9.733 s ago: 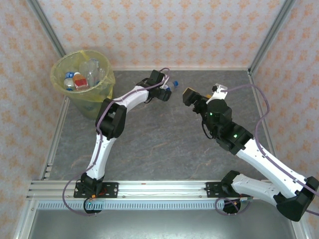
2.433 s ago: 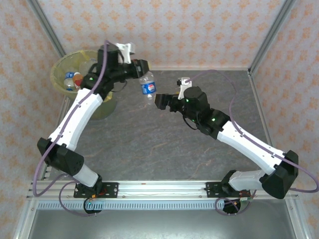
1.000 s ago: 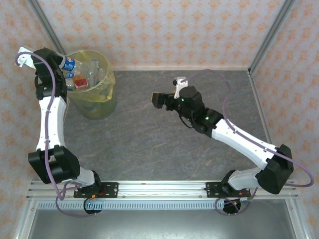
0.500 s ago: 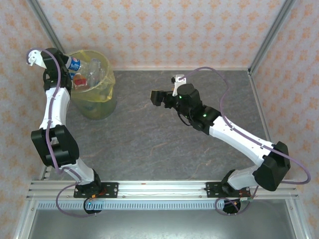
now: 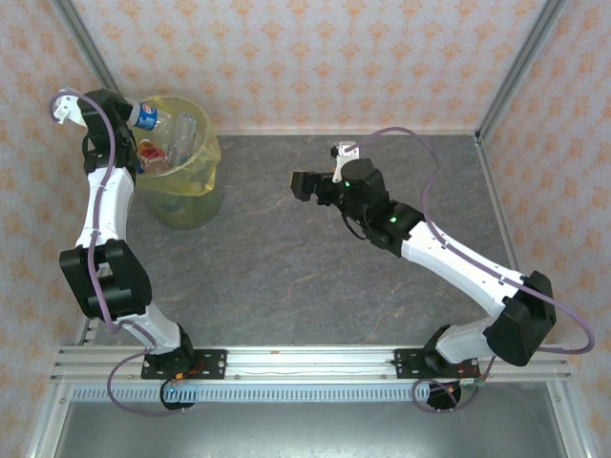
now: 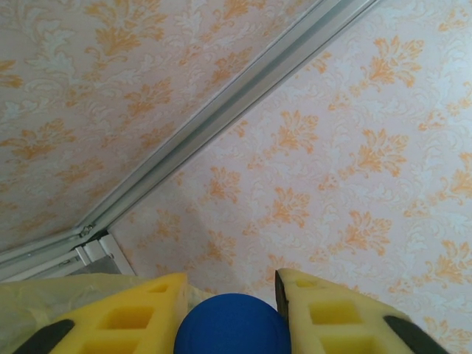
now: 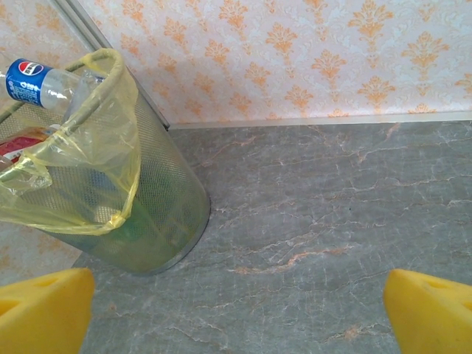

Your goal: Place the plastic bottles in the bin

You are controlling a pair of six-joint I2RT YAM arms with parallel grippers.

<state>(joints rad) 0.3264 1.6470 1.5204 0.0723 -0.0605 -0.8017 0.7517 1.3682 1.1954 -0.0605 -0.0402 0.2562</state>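
Note:
A clear plastic bottle (image 5: 148,114) with a blue label hangs tilted over the back-left rim of the bin (image 5: 212,157), a round mesh basket lined with a yellow bag. My left gripper (image 5: 122,113) is raised beside that rim, shut on the bottle's blue cap (image 6: 232,328), which sits between the yellow fingers. The same bottle (image 7: 33,82) pokes over the bin (image 7: 147,184) in the right wrist view. Several other bottles (image 5: 167,145) lie inside the bin. My right gripper (image 5: 298,183) hovers over the middle of the table, open, nothing between its fingers (image 7: 44,310).
The grey marbled table (image 5: 315,277) runs to the patterned back wall (image 5: 334,57). Metal frame posts (image 5: 516,67) stand at the back corners. The arm bases sit on a rail (image 5: 305,361) at the near edge.
The left gripper carried the bottle from the table's back middle to the bin and nudged it further over the rim. The right arm has swung left, towards the table's middle.

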